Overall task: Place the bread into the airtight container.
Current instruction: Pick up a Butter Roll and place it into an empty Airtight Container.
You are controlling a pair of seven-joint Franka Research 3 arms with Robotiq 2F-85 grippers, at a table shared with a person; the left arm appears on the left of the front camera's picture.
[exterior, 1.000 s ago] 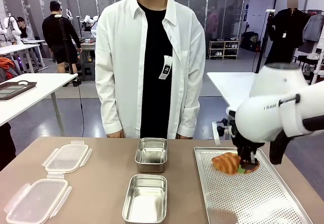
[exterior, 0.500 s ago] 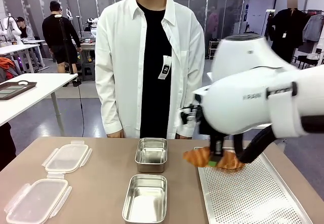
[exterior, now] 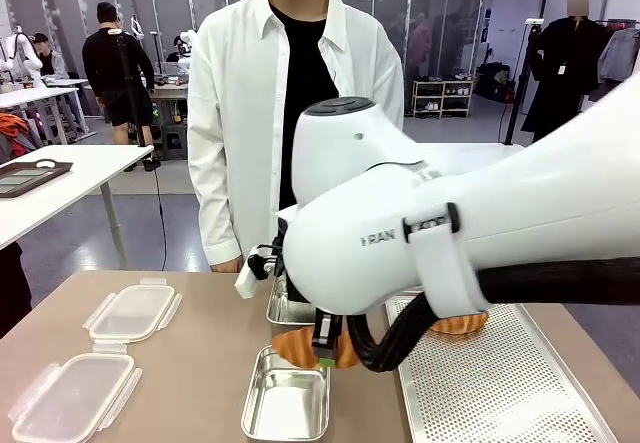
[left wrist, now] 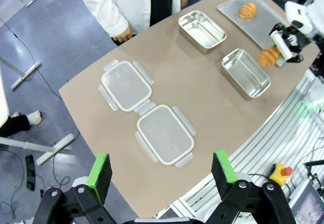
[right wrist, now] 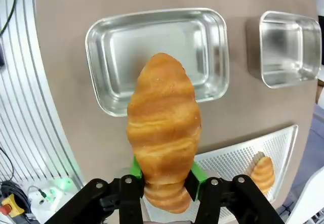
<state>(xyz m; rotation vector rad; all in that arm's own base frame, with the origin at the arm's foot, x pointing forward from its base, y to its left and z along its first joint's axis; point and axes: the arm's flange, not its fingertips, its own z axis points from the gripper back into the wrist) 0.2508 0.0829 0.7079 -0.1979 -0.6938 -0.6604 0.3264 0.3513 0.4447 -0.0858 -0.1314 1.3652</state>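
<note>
Gripping golden, ridged croissant [right wrist: 163, 133] | right hand [right wrist: 166, 173] | over steel container [right wrist: 104, 47] rim

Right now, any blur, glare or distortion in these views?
Front view: sharp, but the right arm looms large and covers part of the tray. Left wrist view: wide-angle bows the table edge. Right wrist view: croissant crisp, soft reflections in the steel container.

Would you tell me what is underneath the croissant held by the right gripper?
A steel container, empty where it shows, and table; the croissant hides part of its floor and rim.
</note>
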